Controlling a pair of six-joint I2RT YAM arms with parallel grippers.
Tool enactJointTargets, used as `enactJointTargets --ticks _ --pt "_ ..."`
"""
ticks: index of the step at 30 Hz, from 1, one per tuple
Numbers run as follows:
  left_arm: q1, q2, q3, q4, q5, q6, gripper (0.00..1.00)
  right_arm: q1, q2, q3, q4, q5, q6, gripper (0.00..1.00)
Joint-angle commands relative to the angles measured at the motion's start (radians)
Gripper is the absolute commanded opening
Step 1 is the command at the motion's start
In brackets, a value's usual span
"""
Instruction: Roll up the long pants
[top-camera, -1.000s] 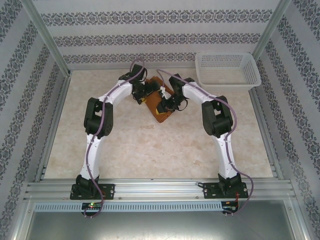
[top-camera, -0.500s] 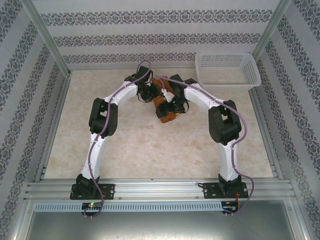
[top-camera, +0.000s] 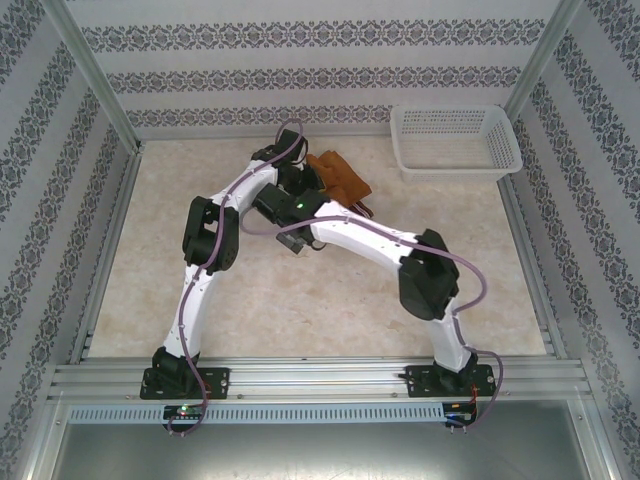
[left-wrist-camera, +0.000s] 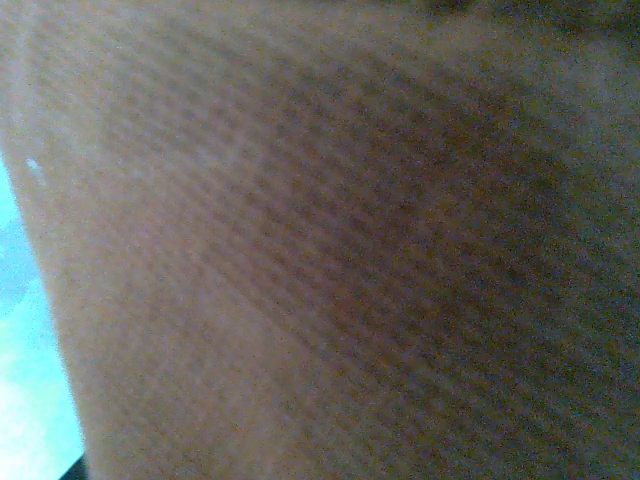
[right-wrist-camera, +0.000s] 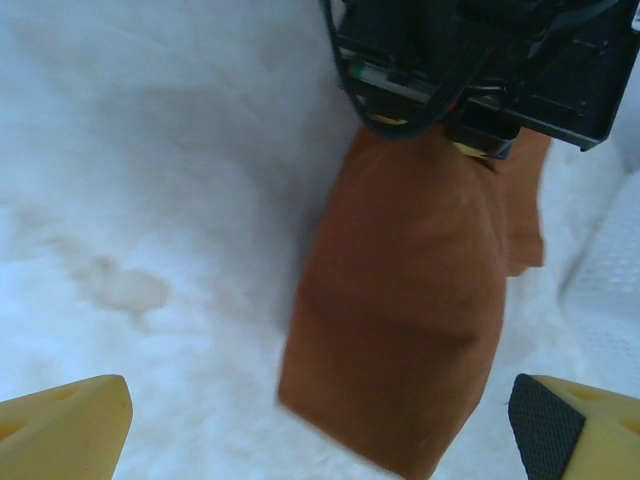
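The long pants (top-camera: 342, 178) are a compact rust-brown bundle at the far middle of the table. In the right wrist view the long pants (right-wrist-camera: 400, 320) run up into the black body of my left gripper (right-wrist-camera: 470, 120), which is shut on their far end. From above, my left gripper (top-camera: 310, 183) is at the bundle's left side. Brown fabric (left-wrist-camera: 330, 250) presses against the left wrist camera and hides that gripper's fingers. My right gripper (right-wrist-camera: 320, 430) stands wide open just short of the bundle, holding nothing. Its arm (top-camera: 350, 235) reaches across to the left.
A white lattice basket (top-camera: 455, 140) stands at the back right corner, a little right of the bundle. Patterned walls and metal rails (top-camera: 110, 250) enclose the marbled tabletop. Both forearms crowd the far middle.
My right gripper let go of the pants, opened wide and swung left and back. My left gripper shut on the pants, and the bundle shifted toward the far wall.
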Motion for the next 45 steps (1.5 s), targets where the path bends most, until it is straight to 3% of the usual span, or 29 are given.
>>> enactJointTargets --ticks 1,10,15,20,22,23,25,27,29,30,31,32,33,39,45 --pt "-0.021 0.070 -0.026 -0.166 0.020 -0.018 0.00 -0.039 0.101 -0.058 0.105 0.259 -0.114 0.98" --pt "-0.021 0.012 -0.053 -0.213 0.046 0.003 0.00 -0.135 0.194 -0.098 0.320 0.448 -0.297 0.98" --pt "-0.021 -0.034 -0.096 -0.223 0.063 0.017 0.00 -0.202 0.263 -0.095 0.544 0.494 -0.497 0.98" --pt "-0.022 -0.093 -0.166 -0.209 0.081 0.031 0.00 -0.288 0.373 0.079 0.320 0.326 -0.418 0.93" --pt "-0.021 -0.120 -0.199 -0.197 0.092 0.032 0.00 -0.320 0.399 0.124 0.226 0.221 -0.369 0.84" --pt "-0.021 -0.134 -0.216 -0.187 0.101 0.031 0.00 -0.336 0.404 0.129 0.194 0.165 -0.350 0.75" --pt "-0.021 -0.168 -0.246 -0.170 0.114 0.030 0.00 -0.366 0.408 0.144 0.134 0.071 -0.299 0.42" --pt "-0.022 -0.201 -0.270 -0.149 0.122 0.029 0.00 -0.390 0.405 0.139 0.104 0.006 -0.269 0.00" --pt "-0.022 -0.227 -0.282 -0.125 0.132 0.021 0.01 -0.400 0.390 0.106 0.113 -0.024 -0.262 0.00" --pt "-0.022 -0.236 -0.282 -0.116 0.137 0.015 0.12 -0.403 0.383 0.095 0.112 -0.040 -0.258 0.00" --pt "-0.022 -0.242 -0.277 -0.107 0.141 0.010 0.33 -0.403 0.374 0.079 0.114 -0.053 -0.248 0.00" --pt "-0.022 -0.245 -0.270 -0.098 0.142 0.005 0.71 -0.402 0.359 0.062 0.116 -0.075 -0.237 0.00" --pt "-0.020 -0.246 -0.257 -0.092 0.144 0.002 0.98 -0.401 0.344 0.044 0.118 -0.095 -0.222 0.00" --pt "0.028 -0.181 -0.033 -0.095 0.135 -0.048 1.00 -0.395 0.182 -0.054 0.114 -0.335 -0.109 0.00" --pt "0.128 0.005 0.507 -0.240 0.102 -0.093 1.00 -0.421 0.083 -0.045 0.056 -0.575 -0.023 0.00"
